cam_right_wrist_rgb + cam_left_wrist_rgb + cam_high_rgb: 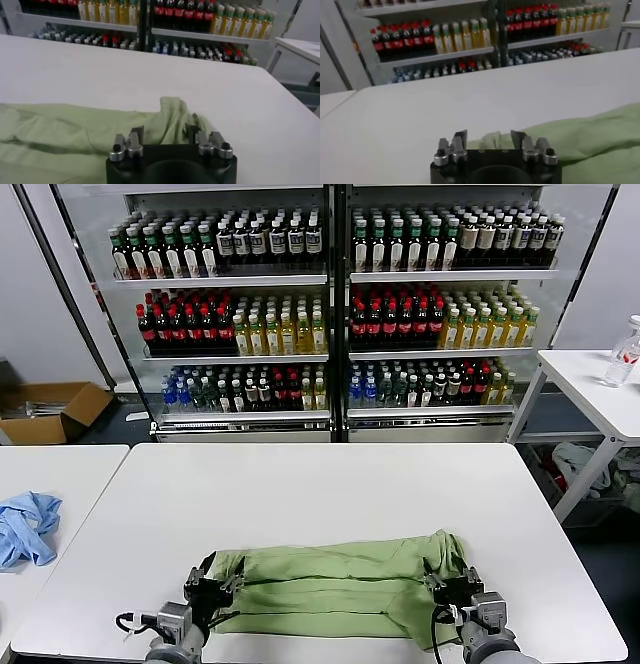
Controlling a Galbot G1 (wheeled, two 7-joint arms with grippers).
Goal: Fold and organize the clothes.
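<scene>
Two big drink coolers (335,314) fill the back wall, shelves packed with bottles; in front of them we've got the white table (330,494) we're working on, with a second white table (60,484) off to our left and a third (600,389) to the right; the green shirt (340,584) lies along the near edge of the main table, folded into a long band, crumpled at both ends; a light blue garment (28,527) sits on the left table, well apart from the shirt; a cardboard box (50,409) is on the floor by the wall; our left gripper (489,140) is at the shirt's left end, jaws apart, cloth showing between the fingers, not pinched; our right gripper (165,134) is at the right end, same deal, jaws spread with the fabric bunched just beyond them; a clear bottle (625,352) stands on the right table.
</scene>
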